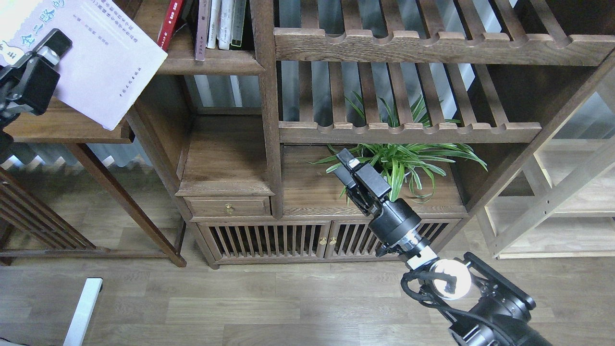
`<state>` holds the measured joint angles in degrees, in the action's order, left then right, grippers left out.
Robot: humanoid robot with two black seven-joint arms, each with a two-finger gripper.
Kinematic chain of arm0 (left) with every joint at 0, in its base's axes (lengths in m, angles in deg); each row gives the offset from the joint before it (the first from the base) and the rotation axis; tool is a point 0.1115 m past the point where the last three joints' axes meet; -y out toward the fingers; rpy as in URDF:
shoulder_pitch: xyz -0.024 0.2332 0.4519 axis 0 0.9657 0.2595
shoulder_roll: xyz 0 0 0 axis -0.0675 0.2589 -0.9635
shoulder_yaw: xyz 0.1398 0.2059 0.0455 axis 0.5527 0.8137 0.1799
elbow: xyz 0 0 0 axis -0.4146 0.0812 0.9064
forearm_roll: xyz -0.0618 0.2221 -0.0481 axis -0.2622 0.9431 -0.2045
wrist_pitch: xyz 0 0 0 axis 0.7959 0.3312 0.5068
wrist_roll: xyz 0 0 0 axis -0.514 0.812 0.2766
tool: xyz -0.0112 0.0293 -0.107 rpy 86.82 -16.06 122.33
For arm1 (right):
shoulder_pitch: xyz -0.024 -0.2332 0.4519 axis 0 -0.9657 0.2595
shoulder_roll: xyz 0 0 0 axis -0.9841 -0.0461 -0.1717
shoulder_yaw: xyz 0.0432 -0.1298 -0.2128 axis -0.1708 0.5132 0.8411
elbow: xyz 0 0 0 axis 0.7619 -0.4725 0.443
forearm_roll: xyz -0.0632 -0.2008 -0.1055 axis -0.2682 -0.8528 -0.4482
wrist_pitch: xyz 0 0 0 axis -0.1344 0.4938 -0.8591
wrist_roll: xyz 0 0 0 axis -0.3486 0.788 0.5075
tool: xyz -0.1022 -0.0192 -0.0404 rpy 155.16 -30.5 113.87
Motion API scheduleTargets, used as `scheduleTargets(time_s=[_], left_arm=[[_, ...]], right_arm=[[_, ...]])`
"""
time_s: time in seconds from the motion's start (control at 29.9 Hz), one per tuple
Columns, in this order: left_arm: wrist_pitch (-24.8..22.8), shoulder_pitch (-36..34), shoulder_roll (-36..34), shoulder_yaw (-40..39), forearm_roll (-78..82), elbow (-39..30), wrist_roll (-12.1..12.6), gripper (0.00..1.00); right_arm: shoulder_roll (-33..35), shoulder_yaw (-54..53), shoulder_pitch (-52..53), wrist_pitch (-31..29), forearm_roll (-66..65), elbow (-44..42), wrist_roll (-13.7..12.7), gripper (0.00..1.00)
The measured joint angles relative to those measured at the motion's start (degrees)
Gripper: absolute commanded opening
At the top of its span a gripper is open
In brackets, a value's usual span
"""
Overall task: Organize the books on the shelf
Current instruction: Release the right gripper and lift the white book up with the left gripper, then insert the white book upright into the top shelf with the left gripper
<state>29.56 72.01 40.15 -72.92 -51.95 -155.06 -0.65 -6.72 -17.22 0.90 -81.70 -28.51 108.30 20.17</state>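
Observation:
My left gripper (pixel 54 42) is at the top left, shut on the lower left edge of the thick white-lilac book (pixel 108 62). That book is held up with its cover facing me, and its right corner reaches the left end of the shelf (pixel 211 65). A red book (pixel 169 24) leans on this shelf, next to several upright books (pixel 222 24) against the post. My right gripper (pixel 347 163) hovers low in the middle, in front of the potted plant, holding nothing. Its dark fingers can be told apart.
A green potted plant (pixel 399 161) stands on the cabinet top behind my right gripper. Slatted racks with scalloped rails (pixel 408 129) fill the upper right. A vertical post (pixel 269 105) bounds the shelf on its right. A brown side table (pixel 62 127) sits under the held book.

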Motion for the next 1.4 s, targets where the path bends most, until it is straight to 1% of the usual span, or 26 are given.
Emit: scheduleTargets(time_s=[0.33,0.64,0.87,1.07,1.17,1.3,1.4], left_arm=[[0.08,-0.25,-1.52,0.18,0.12,0.3,0.0,0.0],[1.91,-5.07,-4.2,2.25,0.12,4.09,0.0,0.0],[5.29,-6.02,-4.49,4.09,0.51,5.3,0.0,0.0],[6.79,-8.27,-5.75,5.55,1.91,6.93,0.0,0.0],[8.58,-9.62,-6.77,7.03,2.32,7.29,0.0,0.0],[12.01,-12.66,-8.12,9.96,2.5,8.36,0.0,0.0],[12.67,-16.47,-8.49,12.19,2.78,10.83,0.0,0.0]], right_arm=[[-0.07,0.33,0.2,0.0,0.0,0.0,0.0,0.86],[-0.09,0.43,0.28,0.0,0.0,0.22,0.0,0.86],[-0.06,0.03,0.29,0.0,0.0,0.27,0.0,0.86],[-0.06,0.0,0.29,0.0,0.0,0.27,0.0,0.86],[-0.06,-0.06,0.29,0.0,0.0,0.27,0.04,0.86],[-0.06,-0.09,0.29,0.0,0.0,0.27,0.04,0.86],[-0.01,-0.09,0.29,0.0,0.0,0.27,0.04,0.86]])
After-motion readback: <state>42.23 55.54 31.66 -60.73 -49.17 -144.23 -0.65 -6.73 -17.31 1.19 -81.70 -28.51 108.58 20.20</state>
